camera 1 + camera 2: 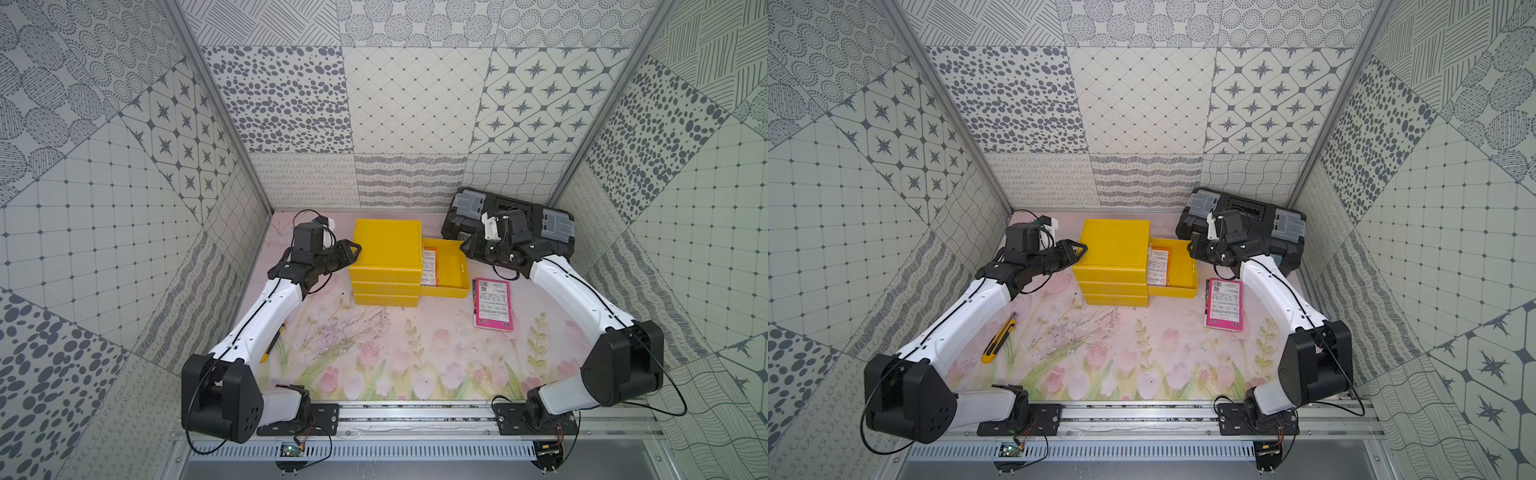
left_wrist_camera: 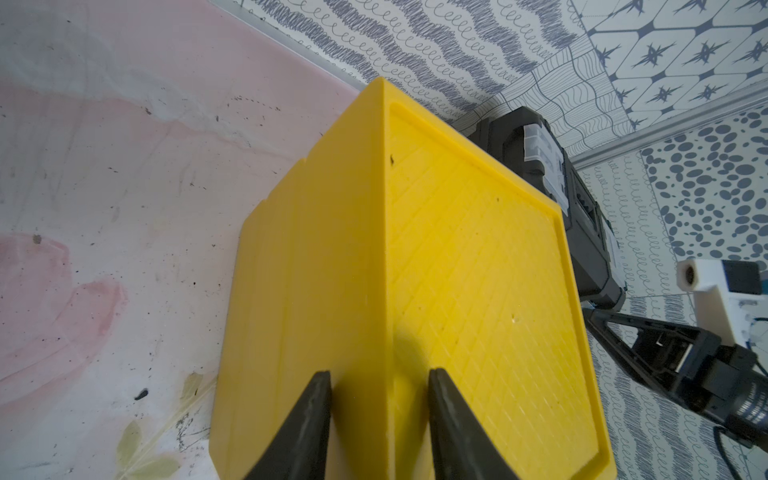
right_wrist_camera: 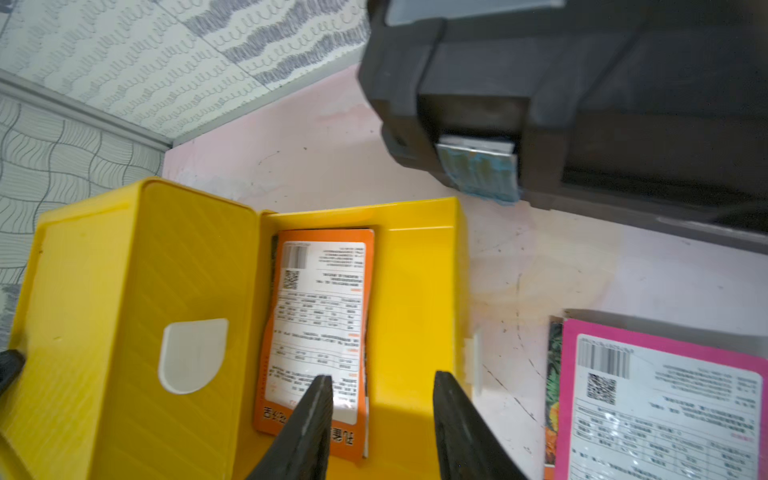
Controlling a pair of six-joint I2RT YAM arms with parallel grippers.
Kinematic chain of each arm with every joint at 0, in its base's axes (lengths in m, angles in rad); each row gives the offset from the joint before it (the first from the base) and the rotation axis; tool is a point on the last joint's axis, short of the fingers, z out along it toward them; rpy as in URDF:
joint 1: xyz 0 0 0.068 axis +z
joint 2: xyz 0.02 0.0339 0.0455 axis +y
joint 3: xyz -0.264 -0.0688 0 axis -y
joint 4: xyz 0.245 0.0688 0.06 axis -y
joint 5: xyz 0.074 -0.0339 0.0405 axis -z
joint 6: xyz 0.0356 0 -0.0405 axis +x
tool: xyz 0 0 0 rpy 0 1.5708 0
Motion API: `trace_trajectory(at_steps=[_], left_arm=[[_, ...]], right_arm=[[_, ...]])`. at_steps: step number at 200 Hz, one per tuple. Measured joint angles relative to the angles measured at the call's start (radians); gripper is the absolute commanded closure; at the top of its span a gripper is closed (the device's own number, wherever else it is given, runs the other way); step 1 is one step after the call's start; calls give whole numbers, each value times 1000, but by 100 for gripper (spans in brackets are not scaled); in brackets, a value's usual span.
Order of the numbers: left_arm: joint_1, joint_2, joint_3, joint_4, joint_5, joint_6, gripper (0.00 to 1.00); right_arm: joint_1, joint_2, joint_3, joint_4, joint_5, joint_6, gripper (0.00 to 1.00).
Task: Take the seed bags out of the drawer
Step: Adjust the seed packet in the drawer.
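In both top views a yellow drawer cabinet (image 1: 386, 243) stands mid-table, its middle drawer (image 1: 453, 293) pulled out to the right. An orange seed bag (image 1: 430, 266) (image 3: 320, 316) with a white label lies in that drawer, another packet's edge showing under it. A magenta seed bag (image 1: 493, 303) (image 3: 665, 399) lies on the table right of the drawer, on top of a flower-photo packet. My right gripper (image 1: 465, 247) (image 3: 382, 376) hangs open over the drawer's outer end, holding nothing. My left gripper (image 1: 356, 248) (image 2: 380, 374) rests against the cabinet's top left edge, jaws apart astride it.
A black toolbox (image 1: 552, 224) sits at the back right, close behind my right wrist. A yellow utility knife (image 1: 998, 338) lies on the floral mat beside my left forearm. Patterned walls close in the back and both sides.
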Motion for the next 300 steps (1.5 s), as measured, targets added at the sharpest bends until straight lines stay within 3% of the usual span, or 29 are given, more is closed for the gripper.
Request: trace_trajectory(at_steps=[64,118,201,253,300], left_arm=[[0,0,-5,8,0,0,60],[0,0,-6,9,1,0,60],[0,0,-12,18,3,0,60],[0,-1,-14,22,3,0,60],[0,-1,-15,23,3,0,60]], right_arm=[[148,166,135,6,40,17,54],[150,321,151,-2,82,22,54],[149,391,161,1,89,29,55],[149,413,166,29,55,56,62],[137,420,161,48,27,97,81]])
